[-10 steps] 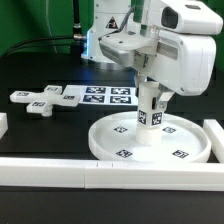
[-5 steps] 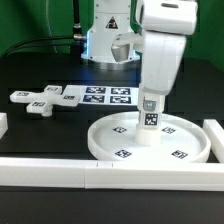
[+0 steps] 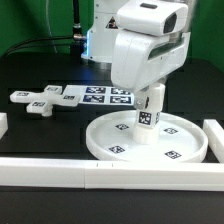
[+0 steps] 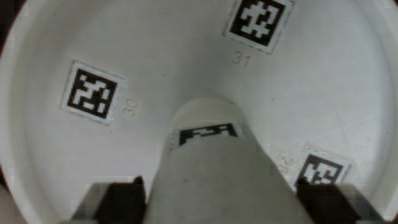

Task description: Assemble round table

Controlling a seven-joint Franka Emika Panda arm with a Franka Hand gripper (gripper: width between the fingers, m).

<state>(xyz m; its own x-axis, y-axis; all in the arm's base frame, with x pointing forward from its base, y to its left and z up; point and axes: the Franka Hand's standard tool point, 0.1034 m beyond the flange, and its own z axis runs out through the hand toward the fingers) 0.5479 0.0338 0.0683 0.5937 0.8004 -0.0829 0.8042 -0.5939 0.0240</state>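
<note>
While the post (image 3: 148, 118) stands upright on the disc (image 3: 97, 146), the pincer (image 3: 151, 95) grips its top.

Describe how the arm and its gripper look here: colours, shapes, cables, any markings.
The arm is bulky, built of rounded glossy white shells with darker seams between segments. A thin black cable runs behind its base. The gripper's fingers are dark and blocky. No lettering shows on the shells.

Upright post (image 3: 148, 118) at centre of disc (image 3: 100, 133) — cross-shaped foot (image 3: 40, 98) at the exterior view's left, beside marker board (image 3: 108, 96).
</note>
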